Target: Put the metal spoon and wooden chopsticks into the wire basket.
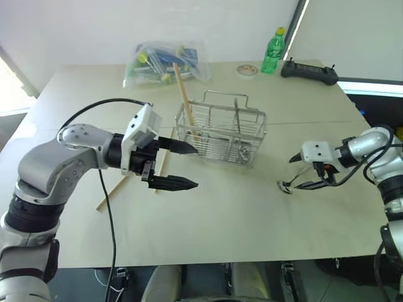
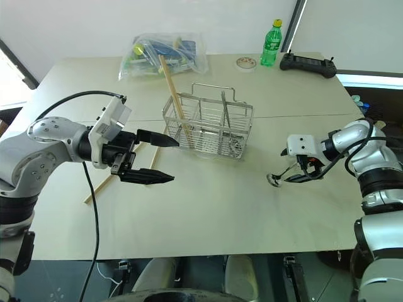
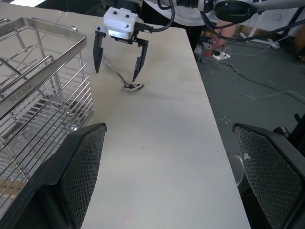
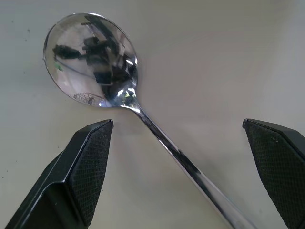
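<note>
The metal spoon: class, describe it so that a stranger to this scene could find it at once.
Start at the wire basket in the middle of the table, then look towards the robot's right. The metal spoon lies flat on the tabletop between the open fingers of the right claw. It is the shiny one; the chopsticks are pale wood.

The wire basket point(image 1: 220, 129) stands near the middle of the worktop point(image 1: 208, 226). One of the wooden chopsticks point(image 1: 186, 100) leans inside its left end, and two others lie flat on the worktop to the left of the basket. The metal spoon point(image 1: 286, 186) lies to the right of the basket, apart from it. The right claw point(image 1: 301, 171) hangs over the spoon, one finger on each side of the handle. The left claw point(image 1: 182, 165) is in front of the basket's left end. A bag point(image 1: 165, 61), a bottle point(image 1: 272, 51), a tape roll point(image 1: 247, 71) and a controller point(image 1: 308, 71) lie along the far edge.
</note>
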Controlling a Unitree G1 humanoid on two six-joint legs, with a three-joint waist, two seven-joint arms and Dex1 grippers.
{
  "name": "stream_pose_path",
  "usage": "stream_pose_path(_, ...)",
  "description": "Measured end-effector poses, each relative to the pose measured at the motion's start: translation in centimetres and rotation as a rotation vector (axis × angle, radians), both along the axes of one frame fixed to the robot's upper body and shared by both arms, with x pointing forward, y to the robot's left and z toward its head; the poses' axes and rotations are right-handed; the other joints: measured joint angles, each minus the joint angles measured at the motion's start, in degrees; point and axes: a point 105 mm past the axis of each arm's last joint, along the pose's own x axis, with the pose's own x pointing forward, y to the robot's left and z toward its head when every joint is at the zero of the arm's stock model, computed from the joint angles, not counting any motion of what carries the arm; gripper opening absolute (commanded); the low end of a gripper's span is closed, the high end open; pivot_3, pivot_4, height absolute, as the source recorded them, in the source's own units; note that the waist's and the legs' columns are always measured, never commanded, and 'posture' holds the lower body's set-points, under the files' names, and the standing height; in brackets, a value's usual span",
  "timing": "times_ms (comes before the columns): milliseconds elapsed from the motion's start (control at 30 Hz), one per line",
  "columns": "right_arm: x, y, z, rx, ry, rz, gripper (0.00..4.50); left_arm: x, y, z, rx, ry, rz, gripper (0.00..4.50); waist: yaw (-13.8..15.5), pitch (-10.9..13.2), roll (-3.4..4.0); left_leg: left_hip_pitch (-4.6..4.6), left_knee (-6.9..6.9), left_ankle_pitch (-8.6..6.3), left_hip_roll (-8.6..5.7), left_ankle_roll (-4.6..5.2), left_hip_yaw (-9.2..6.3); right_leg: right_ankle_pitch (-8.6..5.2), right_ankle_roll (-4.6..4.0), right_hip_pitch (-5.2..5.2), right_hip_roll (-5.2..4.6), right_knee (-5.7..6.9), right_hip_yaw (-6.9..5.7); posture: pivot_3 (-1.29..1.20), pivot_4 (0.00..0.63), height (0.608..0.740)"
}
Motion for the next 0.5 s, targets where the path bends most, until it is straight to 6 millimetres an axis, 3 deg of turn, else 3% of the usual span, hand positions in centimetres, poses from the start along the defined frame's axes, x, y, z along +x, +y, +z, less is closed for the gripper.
stream_pose_path(67,-0.34,-0.01,-0.22,-0.010,0.036,0.022,4.50,-0.01,0.01,0.03,0.003,-0.004,0.007,4.48,-0.01,0.00,0.00,0.00,0.00,0.00,-0.01,0.00,-0.01,0.00,0.01,0.00,0.00,0.01,0.00,0.00,0.150,0.690)
stream_pose_path(167,-0.69,-0.12,-0.42,-0.032,0.064,0.050,3.77,-0.01,0.06,-0.01,0.006,-0.002,0.014,4.50,-0.06,0.00,0.00,0.04,0.00,0.00,0.00,-0.01,-0.01,0.00,0.01,0.03,0.02,0.03,0.00,0.00,0.150,0.690)
stream_pose_path(400,-0.74,0.14,-0.78,-0.016,0.077,0.060,0.33,-0.33,-0.05,0.27,0.001,-0.009,0.016,4.50,-0.09,-0.01,-0.02,0.40,0.01,0.00,0.01,-0.01,-0.02,-0.10,-0.16,0.40,0.03,0.03,0.00,0.00,0.150,0.690)
stream_pose_path(433,-0.77,0.23,-0.80,-0.010,0.086,0.059,0.02,-0.32,-0.04,0.29,0.001,-0.010,0.017,4.50,-0.10,-0.01,-0.03,0.51,0.01,0.00,0.02,-0.01,-0.02,-0.10,-0.16,0.49,0.04,0.03,0.00,0.00,0.150,0.690)
stream_pose_path(500,-0.79,0.31,-0.87,0.007,0.094,0.047,0.02,-0.30,-0.02,0.30,0.001,-0.011,0.020,4.50,-0.14,0.00,-0.05,0.62,0.00,-0.01,0.03,-0.01,-0.02,-0.11,-0.17,0.59,0.04,0.03,0.01,0.00,0.150,0.690)
